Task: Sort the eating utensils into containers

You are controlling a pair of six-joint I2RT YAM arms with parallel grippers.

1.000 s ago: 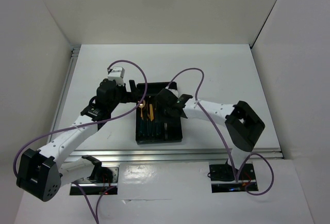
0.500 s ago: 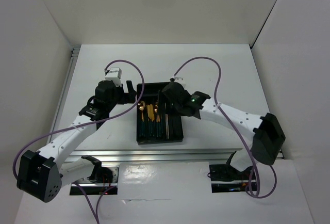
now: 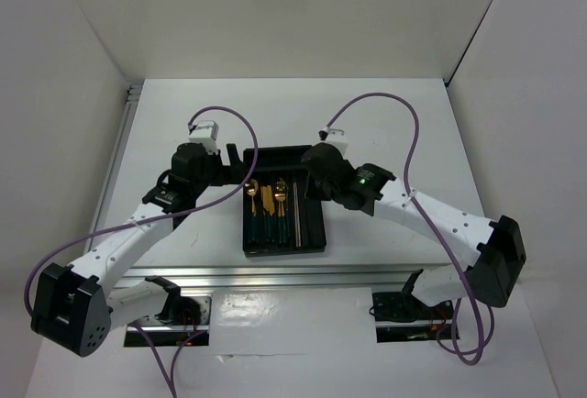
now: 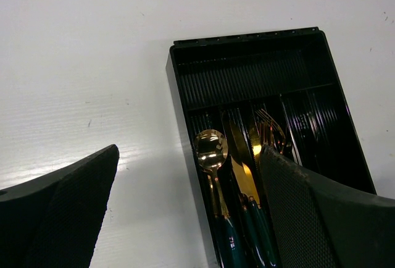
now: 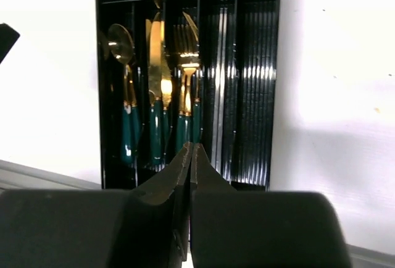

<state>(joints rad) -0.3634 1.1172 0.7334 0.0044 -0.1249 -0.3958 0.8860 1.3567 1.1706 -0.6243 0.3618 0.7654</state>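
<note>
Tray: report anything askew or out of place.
Nothing stands out. The utensils lie lengthwise inside the tray's compartments, gold heads all toward one end, none hanging over the rim.

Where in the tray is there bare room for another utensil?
Bare: the crosswise compartment at the tray's far end, and the long compartment between the silver piece and the tray wall. Crowded: the lanes holding spoon, knives, forks.
</note>
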